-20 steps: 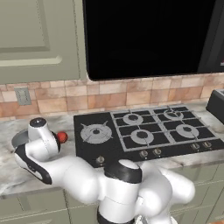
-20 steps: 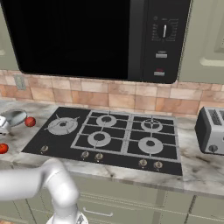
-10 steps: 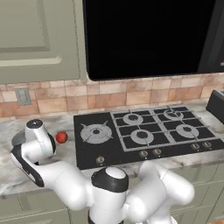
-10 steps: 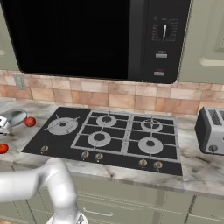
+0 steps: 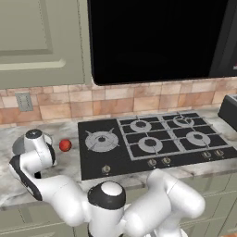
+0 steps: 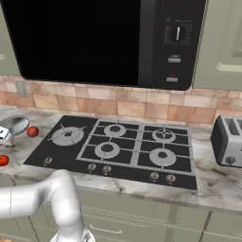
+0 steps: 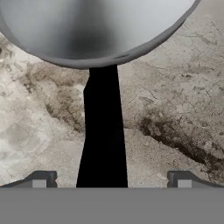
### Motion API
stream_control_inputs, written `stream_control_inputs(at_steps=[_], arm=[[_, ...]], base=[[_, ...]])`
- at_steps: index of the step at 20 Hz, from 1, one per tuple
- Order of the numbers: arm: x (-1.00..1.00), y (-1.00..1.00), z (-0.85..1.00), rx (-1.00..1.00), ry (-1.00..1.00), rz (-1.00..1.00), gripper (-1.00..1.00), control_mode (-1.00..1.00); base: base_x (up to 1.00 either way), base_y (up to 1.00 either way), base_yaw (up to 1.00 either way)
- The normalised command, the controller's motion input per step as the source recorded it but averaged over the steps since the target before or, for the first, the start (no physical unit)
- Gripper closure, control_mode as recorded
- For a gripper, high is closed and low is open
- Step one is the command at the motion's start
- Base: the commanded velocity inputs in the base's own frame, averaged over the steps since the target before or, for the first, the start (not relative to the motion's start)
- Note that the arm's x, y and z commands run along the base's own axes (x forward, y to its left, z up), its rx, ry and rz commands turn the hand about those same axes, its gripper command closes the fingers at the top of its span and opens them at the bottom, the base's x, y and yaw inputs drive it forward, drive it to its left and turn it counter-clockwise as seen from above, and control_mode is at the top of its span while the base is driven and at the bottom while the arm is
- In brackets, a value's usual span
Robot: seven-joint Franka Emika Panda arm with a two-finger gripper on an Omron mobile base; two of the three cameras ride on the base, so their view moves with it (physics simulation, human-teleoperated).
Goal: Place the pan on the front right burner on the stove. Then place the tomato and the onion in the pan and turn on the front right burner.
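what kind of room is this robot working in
A home-style kitchen, rendered rather than real. A black gas cooktop is set into a marble counter, a built-in microwave hangs above it, and a toaster stands to the right against a tiled backsplash.

My two base views flank the stove [image 5: 152, 141], sharing it; my hand view looks closely down at the counter [image 7: 175, 109].

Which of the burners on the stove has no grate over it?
The far-left burner, nearest the pan: star-shaped and bare on the black glass, while the other four lie under the grey grate.
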Motion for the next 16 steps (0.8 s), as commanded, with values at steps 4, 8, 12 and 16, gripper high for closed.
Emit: stream_control_inputs(at_steps=[4,8,12,16], arm=[[0.05,0.08,-0.26,0.00,0.01,0.00,-1.00,-1.00],[0.06,0.18,-0.21,-0.02,0.02,0.00,1.00,-1.00],[0.04,0.20,-0.18,-0.02,0.02,0.00,1.00,-1.00],[0.00,0.12,-0.15,-0.01,0.00,0.00,1.00,-1.00]], base=[[0.00,0.00,0.00],[0.00,0.00,0.00],[0.00,0.00,0.00],[0.00,0.00,0.00]])
